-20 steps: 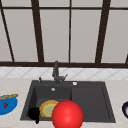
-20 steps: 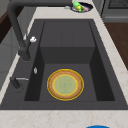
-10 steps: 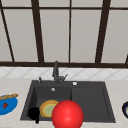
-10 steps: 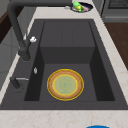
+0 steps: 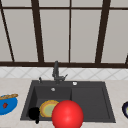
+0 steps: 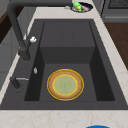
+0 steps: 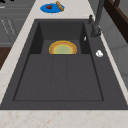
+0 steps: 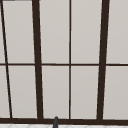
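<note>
Front view: one robot hand [image 5: 33, 113] — grip unclear — beside one yellow plate [image 5: 48, 108], one red ball [image 5: 67, 115]

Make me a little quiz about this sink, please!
1. Where does the yellow plate lie?
A. on the counter
B. in the deep basin of the sink
C. on the window sill
2. True or false: in the front view, the blue plate stands on the counter to the left of the sink.
3. Fill in the gap: in the front view, the black left hand shows at the yellow plate's ____ side.
Key: 1 B; 2 true; 3 left.
</note>
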Available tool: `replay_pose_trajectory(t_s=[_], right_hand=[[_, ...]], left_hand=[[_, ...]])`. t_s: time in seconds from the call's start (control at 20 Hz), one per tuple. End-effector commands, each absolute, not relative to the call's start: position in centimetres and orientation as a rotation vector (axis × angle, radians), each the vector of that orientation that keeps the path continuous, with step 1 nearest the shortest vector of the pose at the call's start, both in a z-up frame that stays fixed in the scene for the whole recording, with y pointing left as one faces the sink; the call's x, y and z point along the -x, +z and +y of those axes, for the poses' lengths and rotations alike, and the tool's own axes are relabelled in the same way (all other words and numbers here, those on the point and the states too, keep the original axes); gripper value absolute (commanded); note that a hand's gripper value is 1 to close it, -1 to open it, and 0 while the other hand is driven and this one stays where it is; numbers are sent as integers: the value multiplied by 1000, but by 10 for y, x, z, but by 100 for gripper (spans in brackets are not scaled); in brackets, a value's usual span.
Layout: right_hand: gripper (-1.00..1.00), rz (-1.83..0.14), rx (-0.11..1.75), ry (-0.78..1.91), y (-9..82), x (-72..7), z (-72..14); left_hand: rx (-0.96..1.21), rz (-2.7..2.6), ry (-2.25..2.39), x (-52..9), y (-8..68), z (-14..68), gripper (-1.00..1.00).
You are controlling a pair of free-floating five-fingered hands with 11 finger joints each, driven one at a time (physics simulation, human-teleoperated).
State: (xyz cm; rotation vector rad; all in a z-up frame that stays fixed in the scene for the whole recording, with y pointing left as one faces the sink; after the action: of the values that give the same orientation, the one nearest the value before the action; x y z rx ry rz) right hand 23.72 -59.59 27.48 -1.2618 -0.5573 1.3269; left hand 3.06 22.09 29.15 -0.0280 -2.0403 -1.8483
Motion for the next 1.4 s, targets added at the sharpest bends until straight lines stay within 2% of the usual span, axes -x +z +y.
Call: replay_pose_trajectory(t_s=[0.0, 0.3, 0.8, 1.05, 1.35], right_hand=[[-100, -603, 1225, 1347, 279, -229, -583], [-100, -658, 1188, 1377, 279, -229, -567], [-100, -896, 1056, 1535, 231, -223, -572], [-100, -877, 950, 1592, 219, -207, -583], [-100, -850, 828, 1674, 199, -225, -591]], left_hand=[[28, -2040, -1848, -31, 292, 221, 0], [28, -2040, -1848, -31, 292, 221, 0], [28, -2040, -1848, -31, 292, 221, 0], [28, -2040, -1848, -31, 292, 221, 0], [28, -2040, -1848, -31, 292, 221, 0]])
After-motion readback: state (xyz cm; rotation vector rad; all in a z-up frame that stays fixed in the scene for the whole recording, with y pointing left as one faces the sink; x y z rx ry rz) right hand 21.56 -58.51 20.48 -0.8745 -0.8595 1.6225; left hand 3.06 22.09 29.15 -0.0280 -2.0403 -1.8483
